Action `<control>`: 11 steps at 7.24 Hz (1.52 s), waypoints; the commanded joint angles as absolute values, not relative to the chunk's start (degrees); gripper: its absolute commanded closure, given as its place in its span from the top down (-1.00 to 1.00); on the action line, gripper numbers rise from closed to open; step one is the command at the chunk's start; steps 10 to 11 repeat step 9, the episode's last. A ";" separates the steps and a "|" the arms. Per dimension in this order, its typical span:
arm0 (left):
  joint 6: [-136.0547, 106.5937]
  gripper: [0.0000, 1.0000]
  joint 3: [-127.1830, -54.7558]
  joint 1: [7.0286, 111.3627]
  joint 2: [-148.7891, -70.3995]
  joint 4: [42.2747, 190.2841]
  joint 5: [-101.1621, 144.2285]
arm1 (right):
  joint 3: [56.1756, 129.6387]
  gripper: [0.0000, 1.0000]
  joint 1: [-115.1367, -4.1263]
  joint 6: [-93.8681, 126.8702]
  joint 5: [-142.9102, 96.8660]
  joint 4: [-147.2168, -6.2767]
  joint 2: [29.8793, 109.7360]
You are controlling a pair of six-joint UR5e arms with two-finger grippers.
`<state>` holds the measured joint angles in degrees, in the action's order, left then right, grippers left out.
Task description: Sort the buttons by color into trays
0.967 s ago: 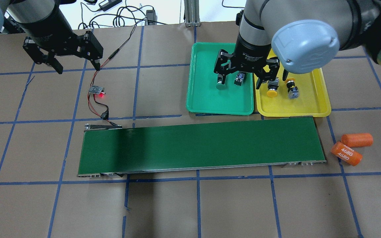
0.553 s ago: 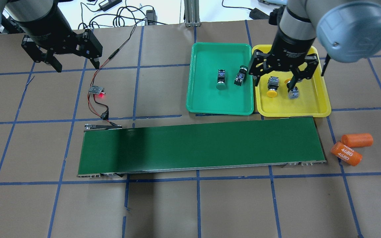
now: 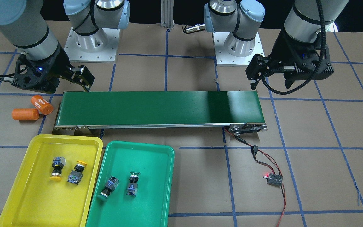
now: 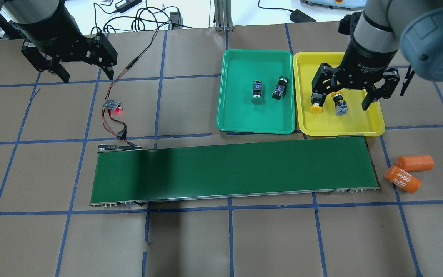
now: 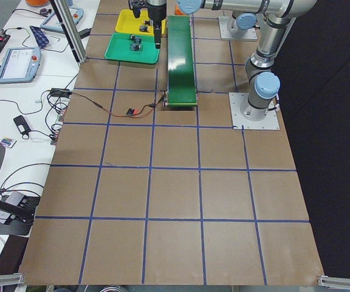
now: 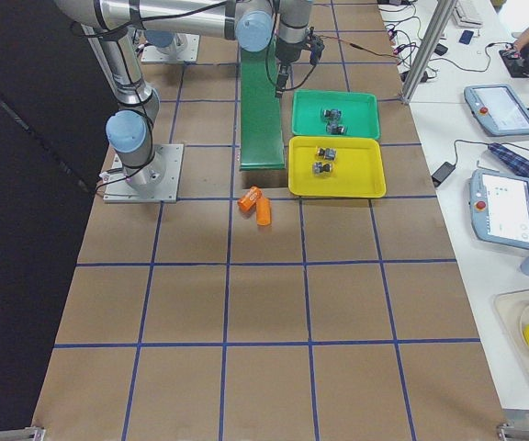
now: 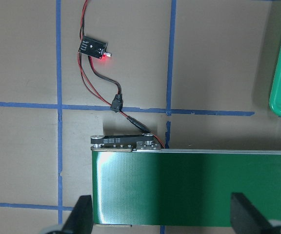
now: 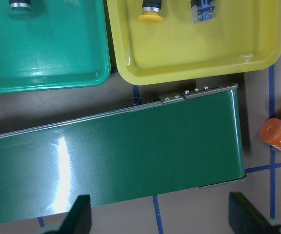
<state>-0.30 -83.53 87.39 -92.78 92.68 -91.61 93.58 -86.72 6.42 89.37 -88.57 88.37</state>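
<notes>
1. Arm tubes (image 3: 304, 19) are silver-grey; joint caps (image 4: 433, 34) are pale blue and round.
2. Left gripper (image 4: 88, 78) and right gripper (image 4: 340, 104): black, angular, two-fingered.
3. White lettering marks the black collar (image 4: 371, 69) above the right gripper.
4. A braided black cable (image 3: 320, 25) hangs beside the left gripper.

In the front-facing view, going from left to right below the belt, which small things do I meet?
left yellow button → right yellow button → left green button → right green button → board with a red light
</notes>
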 commanded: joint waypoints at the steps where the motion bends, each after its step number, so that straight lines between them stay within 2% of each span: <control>1: -0.35 1.00 -84.37 87.80 -92.64 93.51 -91.67 | 93.69 1.00 -86.13 5.89 89.38 -88.15 90.51; 11: -0.79 1.00 -85.08 88.07 -93.43 93.43 -91.50 | 93.69 1.00 -87.71 5.27 88.51 -88.07 91.23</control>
